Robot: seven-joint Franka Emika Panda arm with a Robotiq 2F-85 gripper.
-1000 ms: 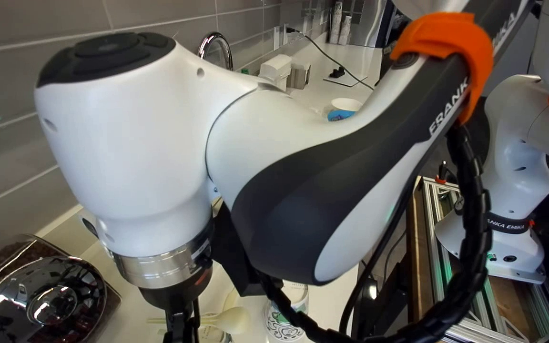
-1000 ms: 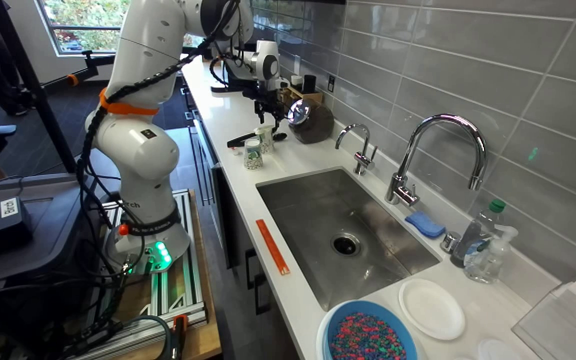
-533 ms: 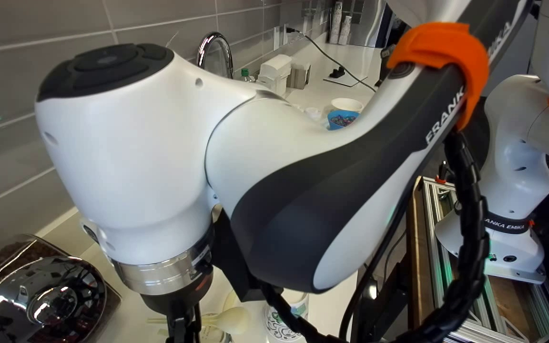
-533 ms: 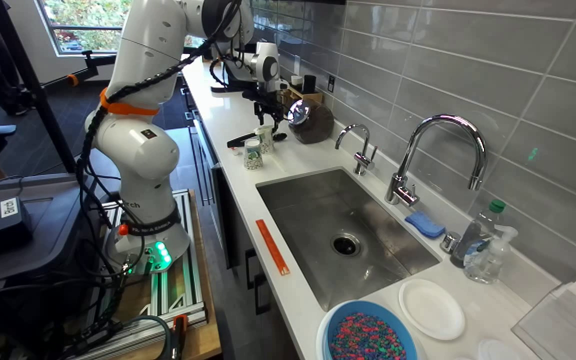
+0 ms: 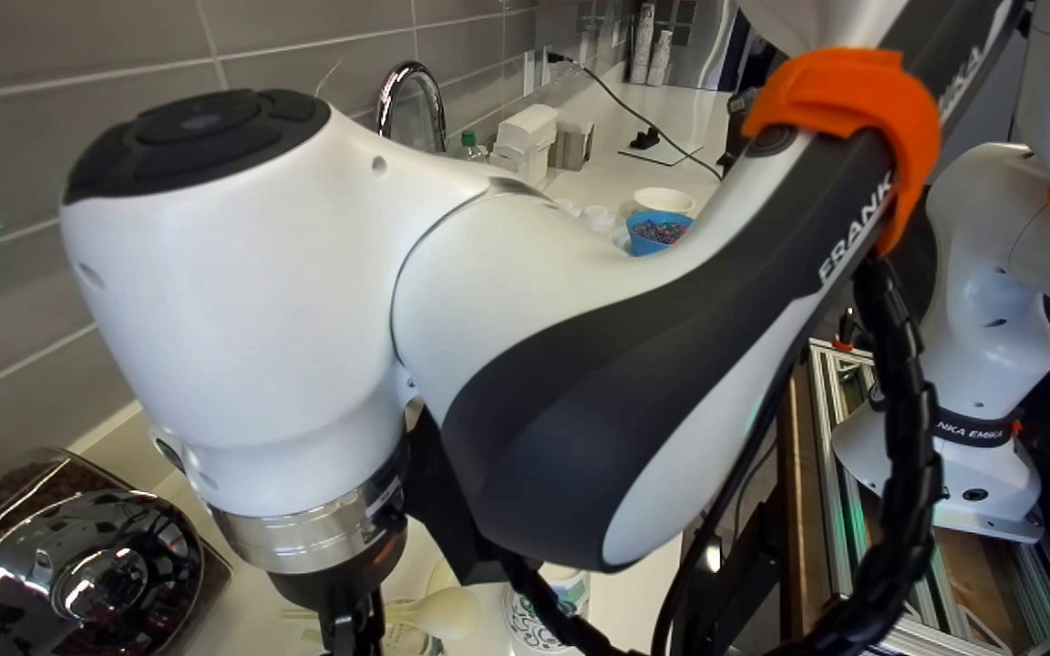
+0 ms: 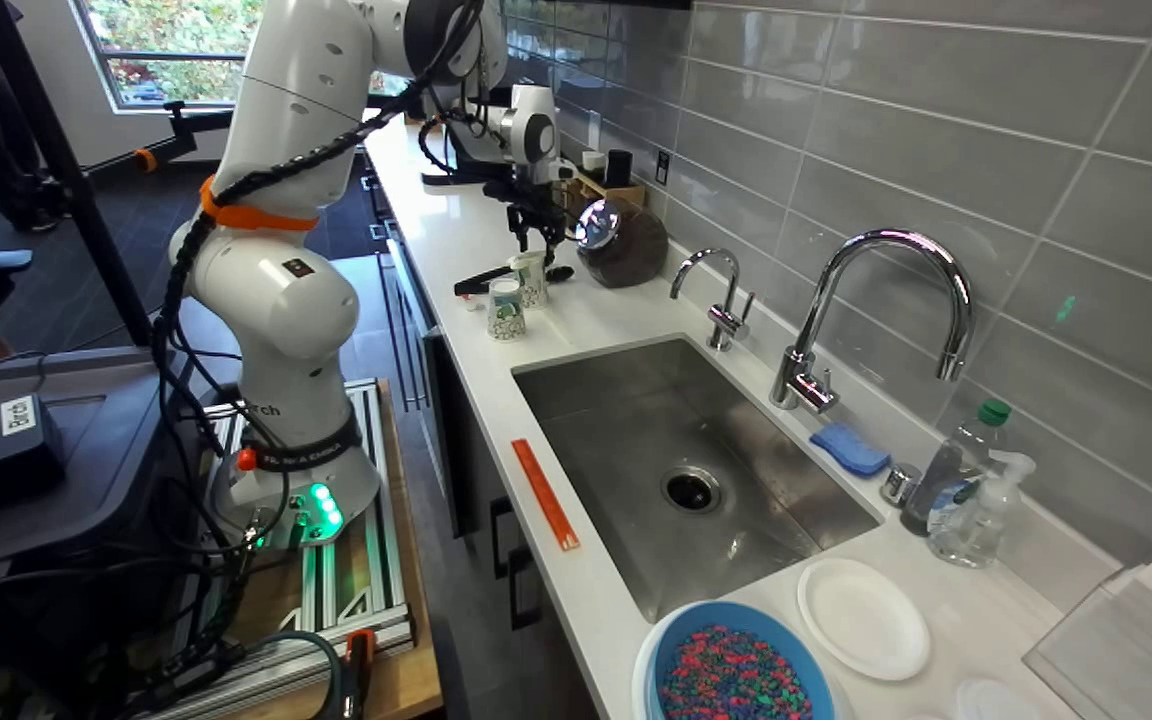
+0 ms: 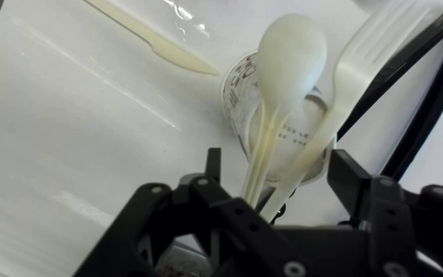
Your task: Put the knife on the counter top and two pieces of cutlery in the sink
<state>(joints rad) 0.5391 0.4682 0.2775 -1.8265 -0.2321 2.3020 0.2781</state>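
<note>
Arm sunk slightly since a moment ago | knife already on the counter top, so I reckon lifting spoon and fork is in hand | gripper spread wide, holding nothing, the pair showing between | next should be closing on them, then the sink | both slim, pale cream, across an upturned cup

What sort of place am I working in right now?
Most likely a kitchen, whether home or workplace I can't say: a steel sink with a tall chrome faucet and a blue sponge beside it.
</note>
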